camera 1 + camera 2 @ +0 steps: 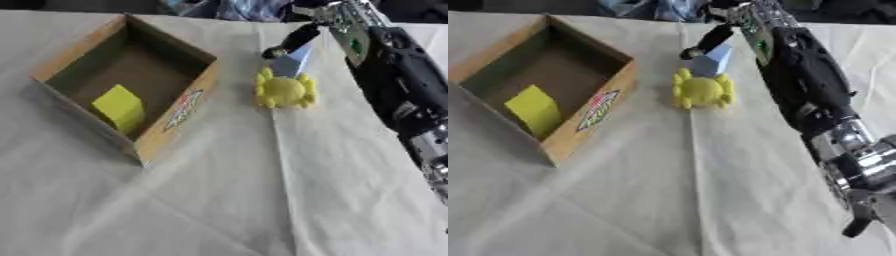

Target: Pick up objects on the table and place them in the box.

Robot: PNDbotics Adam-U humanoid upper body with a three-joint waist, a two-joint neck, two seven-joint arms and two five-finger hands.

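Fingers: a dark fingertip [293,41] of the right hand [726,20] reaches down against the top of the pale blue block [710,61]; whether the fingers are closed round it cannot be told from either view.
Blue block: a small, light blue, angular piece standing on the bench [219,200] at the far side, just behind the yellow toy and touching or nearly touching it.
Yellow toy [284,90]: a rounded, crab-like figure with short stubby legs, lying on the cloth just right of the box.
Right arm [807,85]: black with silver joints, stretched from the lower right up to the far edge, a green circuit board showing near the wrist.
Box [166,127]: open cardboard, set askew at left (one yellow block [119,107] already inside, leaning against the near wall).
Label: a red, white and blue sticker on the box's outer side; its writing is unreadable.
Bench cover: pale, creased cloth.
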